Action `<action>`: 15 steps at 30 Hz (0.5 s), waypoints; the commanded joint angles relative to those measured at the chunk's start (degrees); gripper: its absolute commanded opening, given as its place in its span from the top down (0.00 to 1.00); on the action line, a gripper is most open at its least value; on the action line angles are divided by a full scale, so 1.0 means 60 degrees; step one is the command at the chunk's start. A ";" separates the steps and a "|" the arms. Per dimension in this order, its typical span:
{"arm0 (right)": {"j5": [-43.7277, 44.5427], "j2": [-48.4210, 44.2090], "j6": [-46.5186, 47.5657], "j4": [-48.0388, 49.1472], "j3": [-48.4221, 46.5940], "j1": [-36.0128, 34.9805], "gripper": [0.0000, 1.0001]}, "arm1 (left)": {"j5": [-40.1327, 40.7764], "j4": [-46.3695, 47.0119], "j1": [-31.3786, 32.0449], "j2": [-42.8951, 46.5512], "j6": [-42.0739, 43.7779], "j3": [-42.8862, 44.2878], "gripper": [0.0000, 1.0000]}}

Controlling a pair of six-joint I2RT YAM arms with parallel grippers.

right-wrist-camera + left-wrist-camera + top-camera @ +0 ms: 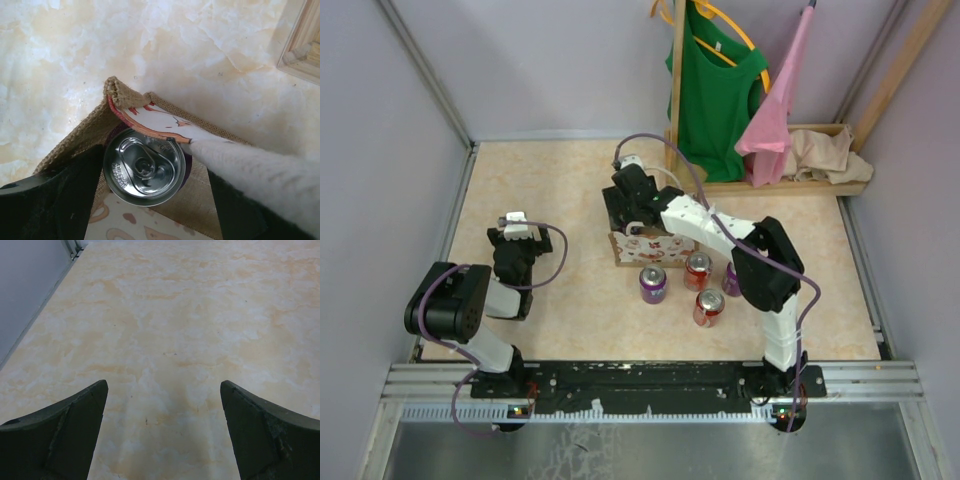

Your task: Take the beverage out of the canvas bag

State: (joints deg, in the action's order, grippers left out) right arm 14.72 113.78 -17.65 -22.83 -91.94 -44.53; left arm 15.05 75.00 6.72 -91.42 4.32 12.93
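The canvas bag [650, 246], cream with red floral print, stands in the middle of the table. My right gripper [632, 204] hangs over its open top. In the right wrist view a beverage can [145, 167] with a silver top and pull tab stands upright in the bag's corner [116, 92]. The right gripper [152, 165] is open, one dark finger [55, 200] at the can's left side and the other to its right, with a gap. A white handle [260, 175] crosses over the right finger. My left gripper [515, 236] is open and empty over bare table [164, 385].
Several cans stand in front of the bag: purple [653, 284], red [698, 270], purple [731, 280], red [709, 307]. A wooden rack base [790, 185] at the back right carries a green shirt [720, 95], a pink garment [775, 110] and a beige cloth [830, 155].
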 commanded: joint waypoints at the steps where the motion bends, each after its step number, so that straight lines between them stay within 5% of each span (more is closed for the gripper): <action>1: 0.0416 0.0212 0.0122 0.0314 -0.0013 -0.0020 0.22 | 0.0070 0.0361 -0.0005 -0.0072 -0.0103 -0.0060 0.00; 8: 0.0510 0.0205 0.0268 0.0325 0.0160 -0.0019 0.54 | 0.0069 0.0361 -0.0002 -0.0072 -0.0090 -0.0060 0.00; 13: 0.0535 0.0128 0.0408 0.0287 0.0268 -0.0019 0.94 | 0.0058 0.0361 0.0004 -0.0072 -0.0090 -0.0060 0.00; 15: 0.0548 0.0080 0.0524 0.0267 0.0273 -0.0019 1.00 | 0.0070 0.0361 0.0002 -0.0072 -0.0092 -0.0065 0.00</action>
State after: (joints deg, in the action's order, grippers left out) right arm 15.77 113.89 -16.93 -21.15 -91.46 -44.60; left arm 15.05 75.00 6.72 -91.42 4.29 12.93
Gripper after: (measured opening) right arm 0.644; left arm 0.998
